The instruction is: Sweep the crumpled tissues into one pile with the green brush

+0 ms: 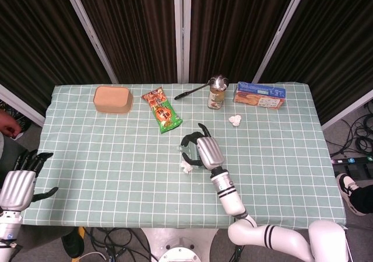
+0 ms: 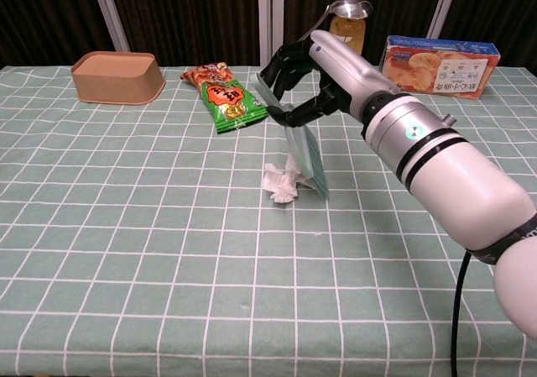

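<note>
My right hand [image 1: 201,148] [image 2: 315,79] grips the green brush [image 2: 300,142] over the middle of the table, with the brush hanging down from the fingers. Its lower end [image 2: 317,184] sits right beside a crumpled tissue [image 2: 281,182] [image 1: 186,166]; whether they touch I cannot tell. A second crumpled tissue [image 1: 235,120] lies farther back, near the jar. In the head view the brush [image 1: 185,150] is mostly hidden under the hand. My left hand [image 1: 20,177] hangs off the table's left edge, fingers spread, holding nothing.
Along the back stand a tan oval box [image 1: 113,99] [image 2: 117,76], a green snack packet [image 1: 162,110] [image 2: 221,96], a jar [image 1: 216,98] with a ladle [image 1: 198,88] on it, and a blue biscuit box [image 1: 259,95] [image 2: 440,65]. A checked cloth [image 1: 116,174] covers the table.
</note>
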`<action>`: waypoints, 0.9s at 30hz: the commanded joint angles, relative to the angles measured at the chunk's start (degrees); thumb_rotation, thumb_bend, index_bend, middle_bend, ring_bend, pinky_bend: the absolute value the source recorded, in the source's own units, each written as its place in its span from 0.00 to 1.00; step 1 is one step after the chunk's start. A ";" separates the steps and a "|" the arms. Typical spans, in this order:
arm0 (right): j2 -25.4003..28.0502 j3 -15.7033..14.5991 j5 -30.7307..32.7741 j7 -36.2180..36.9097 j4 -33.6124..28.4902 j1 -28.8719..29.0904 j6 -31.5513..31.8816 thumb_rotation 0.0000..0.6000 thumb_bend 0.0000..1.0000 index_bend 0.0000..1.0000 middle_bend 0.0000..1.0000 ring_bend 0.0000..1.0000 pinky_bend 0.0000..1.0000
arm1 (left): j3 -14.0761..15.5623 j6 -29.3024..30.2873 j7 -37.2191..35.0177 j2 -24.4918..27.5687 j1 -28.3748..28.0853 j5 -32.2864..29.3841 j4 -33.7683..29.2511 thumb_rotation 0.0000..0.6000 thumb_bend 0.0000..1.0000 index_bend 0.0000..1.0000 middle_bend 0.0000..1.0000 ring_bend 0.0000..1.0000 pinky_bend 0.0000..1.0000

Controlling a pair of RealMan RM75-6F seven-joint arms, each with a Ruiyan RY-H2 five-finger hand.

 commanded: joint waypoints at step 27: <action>16.78 -9.23 -17.22 30.01 33.27 16.84 -20.63 1.00 0.41 0.67 0.65 0.32 0.04 | 0.08 -0.13 3.60 1.81 0.42 -1.00 -4.13 1.00 0.06 0.17 0.20 0.10 0.07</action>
